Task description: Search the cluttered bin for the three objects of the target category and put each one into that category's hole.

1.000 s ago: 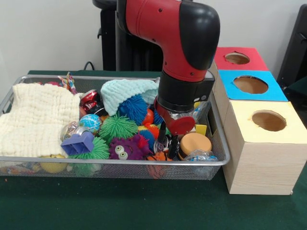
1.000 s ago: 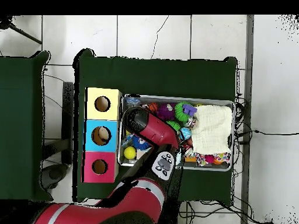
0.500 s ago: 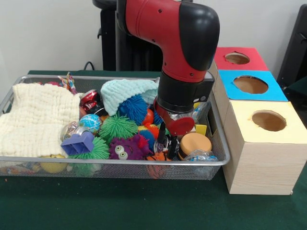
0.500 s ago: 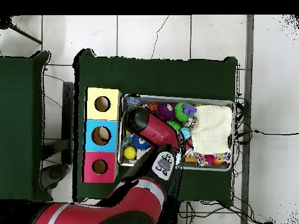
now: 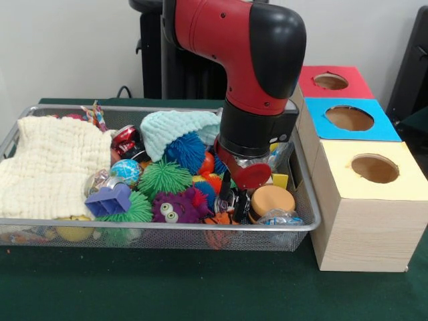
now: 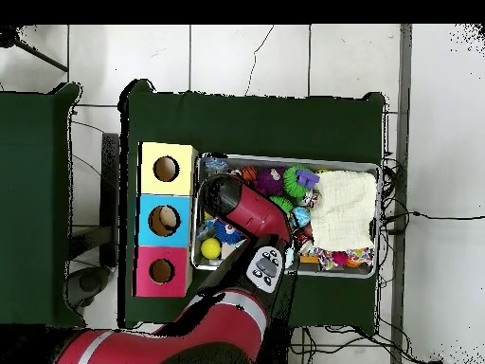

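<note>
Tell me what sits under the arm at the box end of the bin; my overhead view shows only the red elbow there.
Observer: From the front, the gripper is down among the toys, beside a round orange-topped tub near the bin corner closest to the yellow box. It is open.
Operator: Anything soft hidden under the arm as well?
Observer: Yes, a pale blue-green crinkled cloth lies toward the robot's side of the bin, with a blue spiky ball just in front of it.
</note>
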Tool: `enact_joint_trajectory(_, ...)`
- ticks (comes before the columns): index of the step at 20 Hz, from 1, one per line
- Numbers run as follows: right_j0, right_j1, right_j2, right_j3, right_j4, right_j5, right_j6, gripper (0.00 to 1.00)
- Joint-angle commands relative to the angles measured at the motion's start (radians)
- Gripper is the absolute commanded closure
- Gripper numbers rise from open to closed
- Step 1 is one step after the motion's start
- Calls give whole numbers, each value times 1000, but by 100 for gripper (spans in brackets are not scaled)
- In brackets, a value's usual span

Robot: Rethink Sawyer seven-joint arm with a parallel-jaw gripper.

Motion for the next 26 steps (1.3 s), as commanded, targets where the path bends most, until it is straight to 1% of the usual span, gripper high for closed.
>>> enact_joint_trajectory(1, -38, 84, 134, 27, 42, -41, 200, 100)
enact_joint_trajectory(9, -22, 92, 115, 16, 51, -29, 216, 100)
enact_joint_trajectory(17, -22, 94, 114, 16, 56, -21, 214, 100)
enact_joint_trajectory(22, -12, 97, 93, 2, 55, 25, 222, 100)
enact_joint_trajectory(26, -15, 85, 94, 7, 50, 41, 216, 100)
